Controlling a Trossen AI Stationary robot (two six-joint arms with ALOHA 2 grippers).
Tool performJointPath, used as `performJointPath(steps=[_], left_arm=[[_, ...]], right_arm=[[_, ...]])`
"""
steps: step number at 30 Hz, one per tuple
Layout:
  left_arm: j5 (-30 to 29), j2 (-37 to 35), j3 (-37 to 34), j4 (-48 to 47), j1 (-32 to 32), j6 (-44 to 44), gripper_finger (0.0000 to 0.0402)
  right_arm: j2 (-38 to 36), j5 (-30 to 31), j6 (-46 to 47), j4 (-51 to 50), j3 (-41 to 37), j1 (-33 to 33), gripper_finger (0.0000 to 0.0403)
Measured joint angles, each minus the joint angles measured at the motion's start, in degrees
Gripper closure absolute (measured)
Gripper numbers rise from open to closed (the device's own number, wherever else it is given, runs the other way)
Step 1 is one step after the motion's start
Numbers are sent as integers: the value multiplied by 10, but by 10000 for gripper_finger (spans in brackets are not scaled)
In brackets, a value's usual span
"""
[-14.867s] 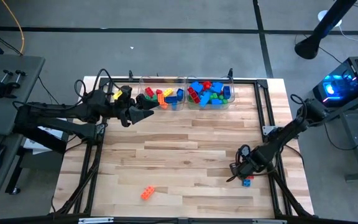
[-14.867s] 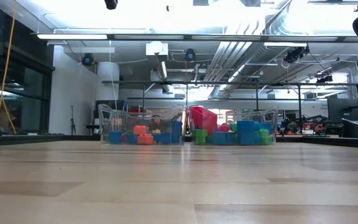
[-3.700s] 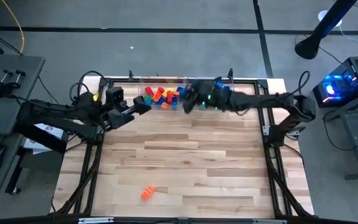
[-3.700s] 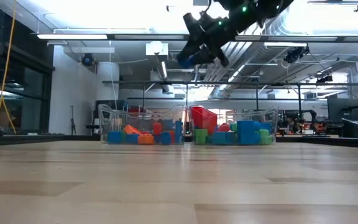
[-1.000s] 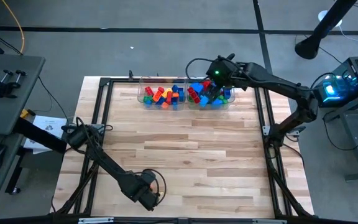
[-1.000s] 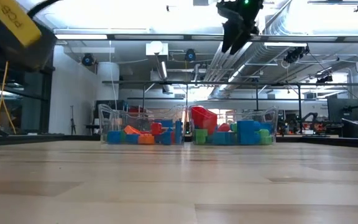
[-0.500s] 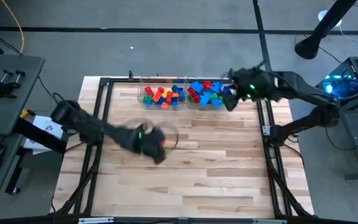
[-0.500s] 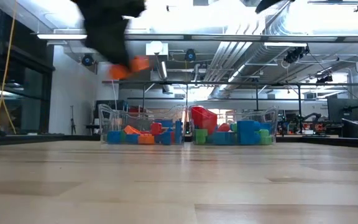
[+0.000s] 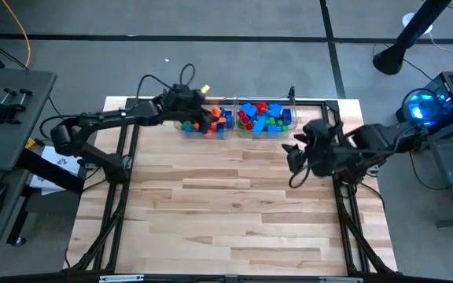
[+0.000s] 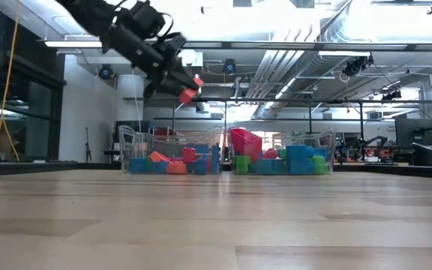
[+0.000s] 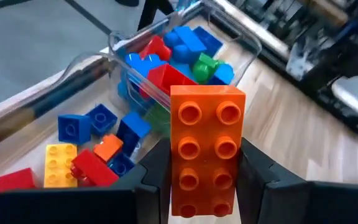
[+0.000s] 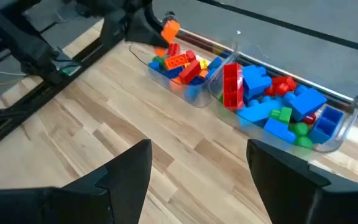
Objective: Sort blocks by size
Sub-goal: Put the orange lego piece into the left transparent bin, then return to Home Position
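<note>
Since half a second ago, the left arm has been swinging from mid-table up to the far edge, while the right arm has been pulling back from the bins toward the near edge.

From above, the left gripper [image 9: 197, 118] is hovering over the left bin [image 9: 184, 128] at the table's [image 9: 234, 204] far edge, clenched on an orange brick [image 9: 209, 119]. The right bin [image 9: 289, 129] is sitting just beside the left one, and both are holding mixed blocks [image 9: 262, 116]. The right gripper [image 9: 295, 154] is waiting near the right edge, and no loose bricks are showing on the bare wood.

From table height, the left gripper [image 10: 177, 84] is hanging high above the left bin [image 10: 130, 142], the orange brick [image 10: 190, 87] at its tip. Nothing is lying on the near boards.

Through the left wrist camera, the dark fingers [image 11: 257, 165] are squeezing the long sides of the eight-stud orange brick [image 11: 205, 149]; small cubes are lying in the left bin [image 11: 86, 59] below, larger bricks in the right bin [image 11: 241, 37].

Through the right wrist camera, the right fingers [image 12: 126, 165] are standing wide apart and empty, facing both bins.

The sorting seems nearly finished: this brick is the last one outside, waiting only to be dropped.
</note>
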Motion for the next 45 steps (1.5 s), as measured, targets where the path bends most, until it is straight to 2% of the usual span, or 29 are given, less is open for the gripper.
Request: performJointPath(steps=[3, 6, 10, 13, 17, 20, 23, 26, 29, 33, 36, 40, 43, 45], left_arm=[[21, -10, -33, 53, 23, -11, 312], [-4, -13, -44, 83, 25, -12, 295], [-51, -13, -45, 99, 25, 11, 230], [-57, -13, -45, 119, 29, 13, 175], [-47, -13, -45, 130, 30, -18, 118], [14, -18, -45, 137, 29, -71, 101], [81, -31, -45, 159, 2, -97, 103], [80, -72, -68, 199, -66, -103, 114], [6, -137, -136, 293, -143, -118, 124], [-106, -248, -271, 420, -211, -151, 135], [-154, -341, -361, 455, -219, -156, 142], [-158, -457, -443, 450, -203, -152, 160], [-155, -529, -484, 449, -199, -154, 190], [-155, -568, -508, 448, -201, -162, 224]], right_arm=[[17, 9, 41, -31, 0, 17, 144], [26, 9, 78, -59, 0, 22, 144], [27, 14, 88, -68, 0, 22, 144], [26, 32, 85, -68, 0, 22, 144], [25, 39, 79, -73, 0, 22, 144], [25, 39, 79, -80, 0, 22, 144], [25, 38, 78, -93, 0, 22, 144], [25, 36, 78, -110, 0, 22, 144], [25, 36, 78, -120, 0, 22, 144], [25, 36, 78, -121, 0, 22, 144], [25, 36, 83, -121, 0, 21, 144], [25, 34, 83, -112, 0, 18, 144], [25, 32, 83, -106, 0, 18, 144], [25, 27, 83, -106, 0, 19, 144]])
